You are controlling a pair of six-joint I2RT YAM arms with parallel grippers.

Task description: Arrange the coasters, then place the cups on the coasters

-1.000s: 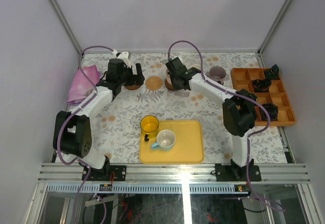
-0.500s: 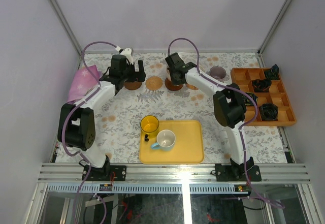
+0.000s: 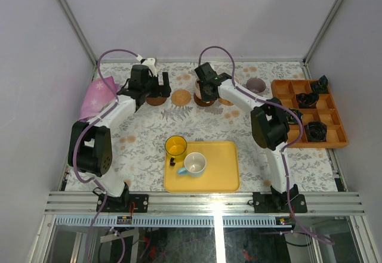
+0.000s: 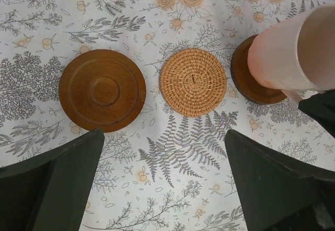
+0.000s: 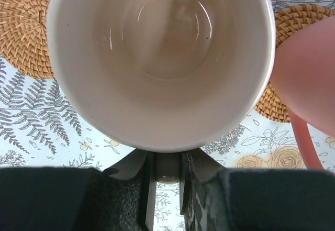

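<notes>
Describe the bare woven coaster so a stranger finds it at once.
On the floral tablecloth, beyond the yellow tray, coasters form a far row. The woven coaster lies between a dark wooden coaster and another under a pink cup. It alone is tan wickerwork with nothing on it.

The tablecloth (image 4: 183,157) is white, printed with grey ferns and small orange flowers. The dark brown coaster (image 4: 102,90) shows turned rings; the tan coaster (image 4: 193,82) has a woven spiral. The pink cup (image 4: 285,58) is pale cream inside. The yellow tray (image 3: 221,167) carries a yellow cup (image 3: 176,145) and a light blue cup (image 3: 194,164) that is white inside. The purple-grey cup (image 3: 256,85) and orange box (image 3: 283,90) are plain; the pink cloth (image 3: 94,99) is printed with white snowflakes.
</notes>
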